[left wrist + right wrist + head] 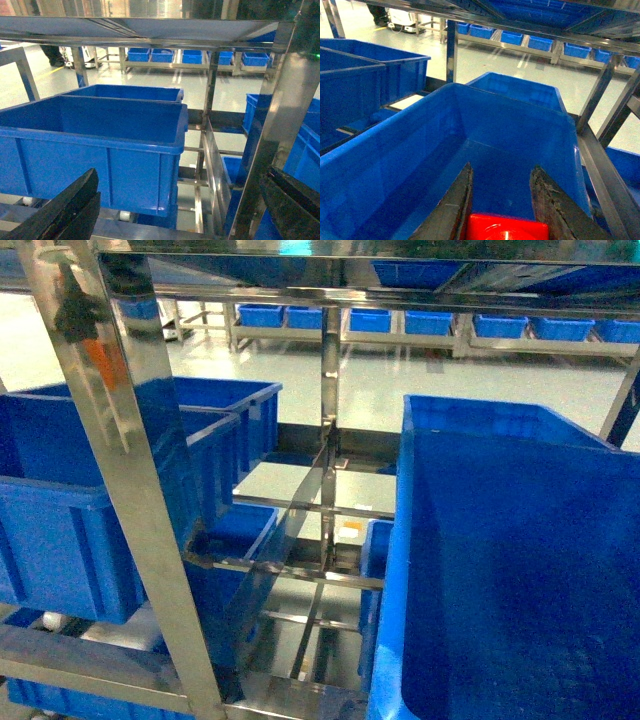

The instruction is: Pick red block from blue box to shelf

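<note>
In the right wrist view the red block (507, 227) sits between the two dark fingers of my right gripper (502, 167), which is shut on it; only its top edge with a round stud shows. It hangs over the smooth-walled blue box (420, 160), whose floor is bare. That box fills the right of the head view (520, 570), where neither gripper shows. The steel shelf (130, 490) frames everything, one upright standing close on the left of the head view. My left gripper (182, 172) is open and holds nothing, facing the shelf (150, 30).
Dark blue ribbed crates (60, 510) (100, 145) (370, 70) stand on the shelf's left side. A shiny steel divider (290, 530) runs between the bays. Across the pale floor, a row of small blue crates (400, 322) sits on low racks.
</note>
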